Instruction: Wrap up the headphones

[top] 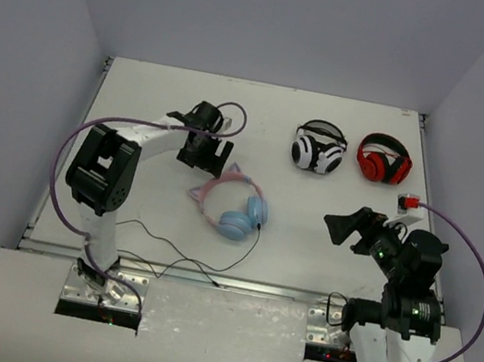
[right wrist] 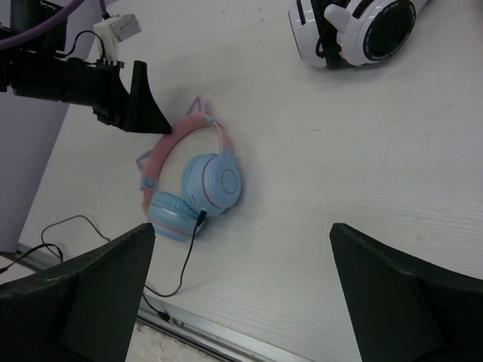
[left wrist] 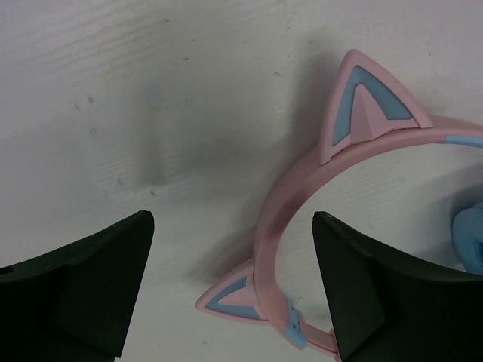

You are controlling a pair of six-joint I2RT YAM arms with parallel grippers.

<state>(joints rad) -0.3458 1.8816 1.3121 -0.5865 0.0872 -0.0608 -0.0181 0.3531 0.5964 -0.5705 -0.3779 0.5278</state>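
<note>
Cat-ear headphones (top: 230, 207) lie flat on the desk (top: 305, 248), cable (top: 180, 264) trailing toward the near edge. Open left pincer (left wrist: 232, 226) hovers astride the headband (left wrist: 270, 219); open right pincer (right wrist: 241, 241) empty (well apart). Risk — off-centre closing nudges the band sideways, no grip.

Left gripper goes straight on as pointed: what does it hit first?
Left gripper points down at the table; the headband of the headphones lies off-centre between its open jaws. Likely headband first, else bare table beside it; depth unclear.
</note>
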